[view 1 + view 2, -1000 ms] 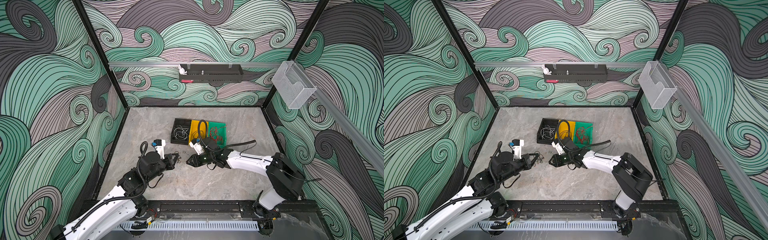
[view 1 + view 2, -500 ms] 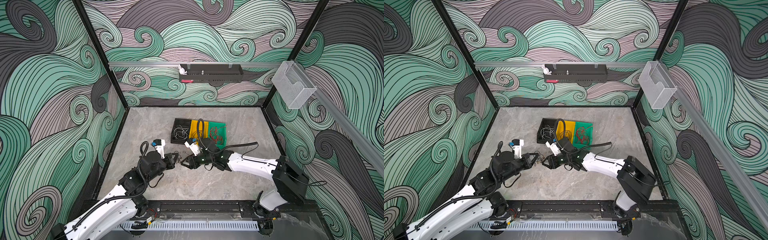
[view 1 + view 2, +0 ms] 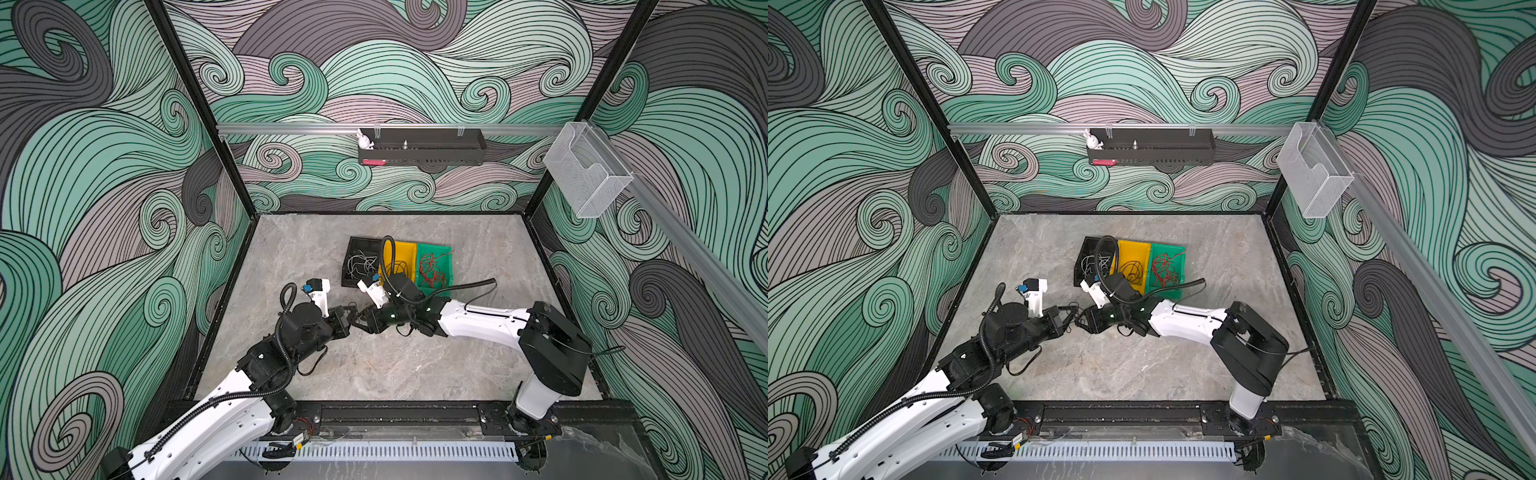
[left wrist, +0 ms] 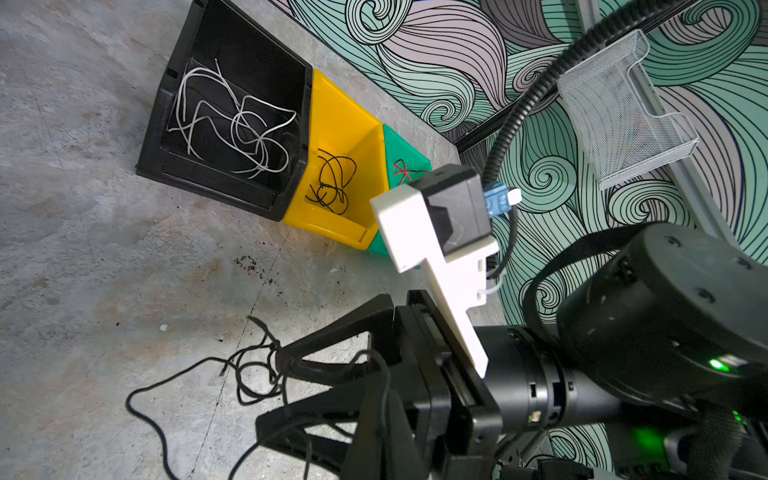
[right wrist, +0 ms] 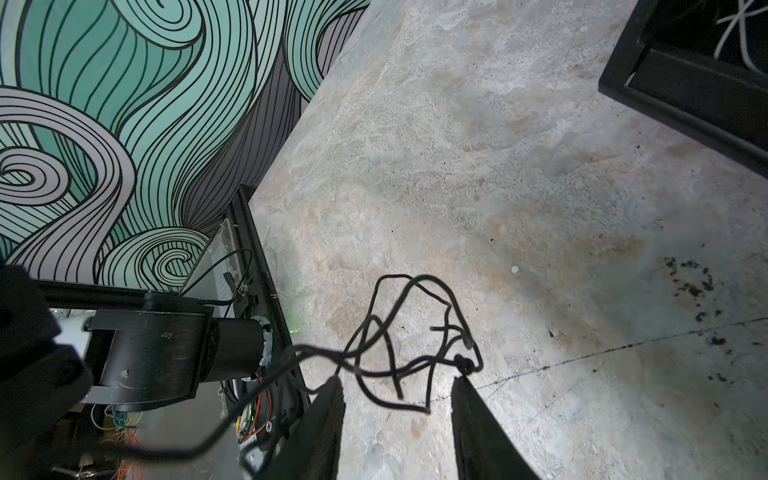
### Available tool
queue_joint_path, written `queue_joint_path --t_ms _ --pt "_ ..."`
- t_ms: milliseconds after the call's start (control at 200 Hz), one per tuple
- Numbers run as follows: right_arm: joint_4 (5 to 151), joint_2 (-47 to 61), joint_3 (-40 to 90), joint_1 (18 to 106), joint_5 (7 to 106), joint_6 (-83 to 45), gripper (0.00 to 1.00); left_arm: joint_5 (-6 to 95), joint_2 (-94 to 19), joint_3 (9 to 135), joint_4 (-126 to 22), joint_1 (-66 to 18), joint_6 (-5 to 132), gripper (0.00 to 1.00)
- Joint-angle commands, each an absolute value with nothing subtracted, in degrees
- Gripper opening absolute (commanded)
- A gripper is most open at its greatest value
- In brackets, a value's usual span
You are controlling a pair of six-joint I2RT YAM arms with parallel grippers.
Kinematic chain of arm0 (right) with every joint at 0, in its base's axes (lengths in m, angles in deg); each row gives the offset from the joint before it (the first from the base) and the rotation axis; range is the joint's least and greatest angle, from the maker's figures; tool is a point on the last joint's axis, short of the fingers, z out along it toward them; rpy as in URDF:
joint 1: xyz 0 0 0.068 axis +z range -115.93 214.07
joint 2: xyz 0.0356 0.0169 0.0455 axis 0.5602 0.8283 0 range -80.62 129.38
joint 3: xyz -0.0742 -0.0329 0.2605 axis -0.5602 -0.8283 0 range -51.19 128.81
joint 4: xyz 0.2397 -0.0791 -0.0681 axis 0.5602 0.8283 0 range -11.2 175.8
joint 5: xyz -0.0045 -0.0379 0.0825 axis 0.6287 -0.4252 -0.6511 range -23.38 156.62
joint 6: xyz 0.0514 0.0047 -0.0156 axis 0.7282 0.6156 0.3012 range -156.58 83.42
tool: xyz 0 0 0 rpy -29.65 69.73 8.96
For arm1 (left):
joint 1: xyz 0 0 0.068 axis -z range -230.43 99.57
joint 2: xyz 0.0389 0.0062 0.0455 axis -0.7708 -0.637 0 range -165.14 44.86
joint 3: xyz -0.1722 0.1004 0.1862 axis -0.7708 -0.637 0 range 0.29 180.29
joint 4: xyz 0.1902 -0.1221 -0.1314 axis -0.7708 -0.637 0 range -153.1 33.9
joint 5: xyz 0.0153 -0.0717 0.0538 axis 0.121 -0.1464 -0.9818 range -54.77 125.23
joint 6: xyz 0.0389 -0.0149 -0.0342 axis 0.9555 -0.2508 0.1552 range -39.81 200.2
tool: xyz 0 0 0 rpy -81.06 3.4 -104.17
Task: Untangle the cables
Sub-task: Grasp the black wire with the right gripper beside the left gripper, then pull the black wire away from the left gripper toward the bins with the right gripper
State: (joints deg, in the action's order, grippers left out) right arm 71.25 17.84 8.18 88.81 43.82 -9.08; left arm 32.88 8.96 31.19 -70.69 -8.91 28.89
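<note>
"Where is the knotty wire?"

"The loose black cable (image 5: 415, 357) is in a loopy bunch down by the grey worktop (image 3: 395, 365), right where the two arms meet. I can't tell if it lies on the worktop or hangs just above it."

"Is anything holding it?"

"The right end effector (image 5: 397, 382) has its fingers (image 5: 473, 424) apart, with a big gap. It is not squeezing anything. A little knot in the cable touches one fingertip, and the loops sit just in front of the gap."

"And the other arm?"

"The left end effector (image 3: 351, 315) is closed tight. A strand runs off toward it, but I can't tell if it pinches that strand."

"Are the two close?"

"Tip to tip, nearly touching."

"What about the other wires?"

"They lie in three bins side by side, behind the arms. White cables (image 4: 232, 120) are in the black bin (image 4: 216, 187), black cables (image 4: 332, 183) in the yellow bin (image 4: 345, 124), and red cables (image 3: 432, 270) in the green bin (image 3: 432, 249)."
</note>
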Motion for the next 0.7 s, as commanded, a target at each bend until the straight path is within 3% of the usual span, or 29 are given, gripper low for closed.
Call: queue_joint_path --t_ms 0,420,696 --pt "70.3 19.3 10.3 89.1 45.1 -10.1 0.43 32.3 9.8 33.3 -71.0 -8.6 28.3 0.01" --pt "72.9 20.1 10.7 89.2 48.2 -10.9 0.18 31.1 10.3 33.2 -71.3 -8.6 28.3 0.01" --pt "75.2 17.2 5.7 89.1 50.0 -12.4 0.13 24.3 15.3 33.2 -73.6 -8.7 30.2 0.00"
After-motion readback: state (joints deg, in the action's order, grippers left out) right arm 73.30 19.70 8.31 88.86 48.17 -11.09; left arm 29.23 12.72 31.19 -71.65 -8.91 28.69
